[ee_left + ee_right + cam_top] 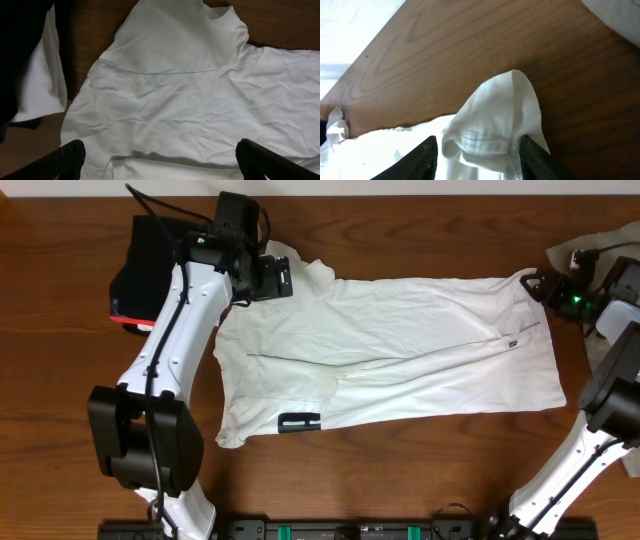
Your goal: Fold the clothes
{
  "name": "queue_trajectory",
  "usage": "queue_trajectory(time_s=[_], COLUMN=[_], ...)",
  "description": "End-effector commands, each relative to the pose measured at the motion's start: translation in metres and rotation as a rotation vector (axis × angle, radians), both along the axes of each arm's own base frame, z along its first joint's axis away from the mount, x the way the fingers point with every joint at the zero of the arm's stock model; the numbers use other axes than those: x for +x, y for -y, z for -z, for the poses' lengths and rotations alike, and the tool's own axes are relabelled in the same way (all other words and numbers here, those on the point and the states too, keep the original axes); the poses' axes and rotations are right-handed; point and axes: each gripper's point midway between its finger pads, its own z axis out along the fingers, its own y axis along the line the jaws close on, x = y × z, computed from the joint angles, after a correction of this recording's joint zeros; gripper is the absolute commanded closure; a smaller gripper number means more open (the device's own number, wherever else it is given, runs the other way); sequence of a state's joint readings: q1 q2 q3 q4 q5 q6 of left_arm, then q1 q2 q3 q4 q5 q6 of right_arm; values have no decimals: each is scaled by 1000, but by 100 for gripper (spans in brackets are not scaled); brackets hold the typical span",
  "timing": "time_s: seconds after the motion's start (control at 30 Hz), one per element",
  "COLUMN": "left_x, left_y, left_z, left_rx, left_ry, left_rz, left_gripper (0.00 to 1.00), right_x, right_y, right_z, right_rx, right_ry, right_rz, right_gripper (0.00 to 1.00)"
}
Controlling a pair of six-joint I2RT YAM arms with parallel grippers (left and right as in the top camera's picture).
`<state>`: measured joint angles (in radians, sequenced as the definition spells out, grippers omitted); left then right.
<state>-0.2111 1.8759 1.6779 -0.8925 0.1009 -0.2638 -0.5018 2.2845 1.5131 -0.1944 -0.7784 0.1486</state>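
Large white T-shirt [400, 350] flat on wooden bench [400, 480], long axis from wide-spread left fingers [70, 157] to right fingers [422, 160] — hem corner between these, pinch unclear.

A T-shirt [400, 350] covers the counter's [400, 480] middle. A second garment [150, 255] lies at the far-left corner, a third garment [600, 242] at the far-right.

Overhead looks straight down at table [400, 230], 2 wrist views close on the same T-shirt [190, 100]
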Motion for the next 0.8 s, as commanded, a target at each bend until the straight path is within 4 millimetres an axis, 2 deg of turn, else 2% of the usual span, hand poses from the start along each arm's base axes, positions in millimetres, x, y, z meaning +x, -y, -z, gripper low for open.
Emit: queue_trajectory(time_s=[0.0, 0.2, 0.37, 0.57, 0.77], left_x=[2, 2, 2, 2, 2], left_y=[-3, -3, -3, -3, -3], left_z=[-2, -2, -2, -2, -2], left_rx=[13, 13, 13, 13, 13], left_ry=[8, 8, 8, 8, 8], left_rz=[0, 0, 1, 0, 0], left_gripper=[2, 2, 2, 2, 2], right_x=[7, 10, 12, 15, 11], right_y=[-6, -7, -9, -9, 0], right_z=[-1, -9, -13, -5, 15], right_rx=[18, 49, 58, 14, -89], right_ry=[17, 23, 17, -19, -115], right_rz=[-22, -13, -4, 29, 101], right_gripper=[49, 50, 47, 45, 41])
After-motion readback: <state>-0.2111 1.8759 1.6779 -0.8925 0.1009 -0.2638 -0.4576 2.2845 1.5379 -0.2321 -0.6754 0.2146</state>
